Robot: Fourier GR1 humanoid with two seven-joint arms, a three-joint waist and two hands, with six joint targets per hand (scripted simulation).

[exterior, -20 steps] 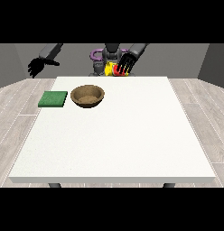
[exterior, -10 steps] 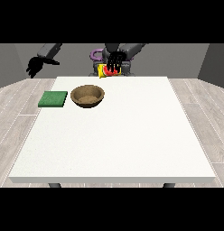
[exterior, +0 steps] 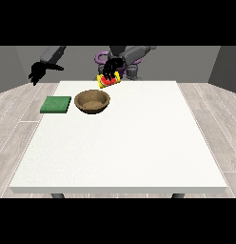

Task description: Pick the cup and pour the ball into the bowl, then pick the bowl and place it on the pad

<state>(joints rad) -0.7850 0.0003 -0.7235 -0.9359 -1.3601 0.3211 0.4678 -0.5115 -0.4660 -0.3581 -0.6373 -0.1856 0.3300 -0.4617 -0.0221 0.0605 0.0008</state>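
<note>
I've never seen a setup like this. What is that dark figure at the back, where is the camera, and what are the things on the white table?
The dark figure is a humanoid robot with two arms, each ending in a black hand. The camera stands across the table and looks back at the robot, so the robot appears small at the top and reaches towards you.

On the table lie a brown bowl and, beside it towards the view's left, a flat green pad.

The hand nearer the middle has its fingers curled around a yellow and red cup, held tilted above the table's far edge, just behind the bowl. I cannot see a ball in it from here.

The hand at the view's left hangs off to the side of the table, holding nothing.
</note>
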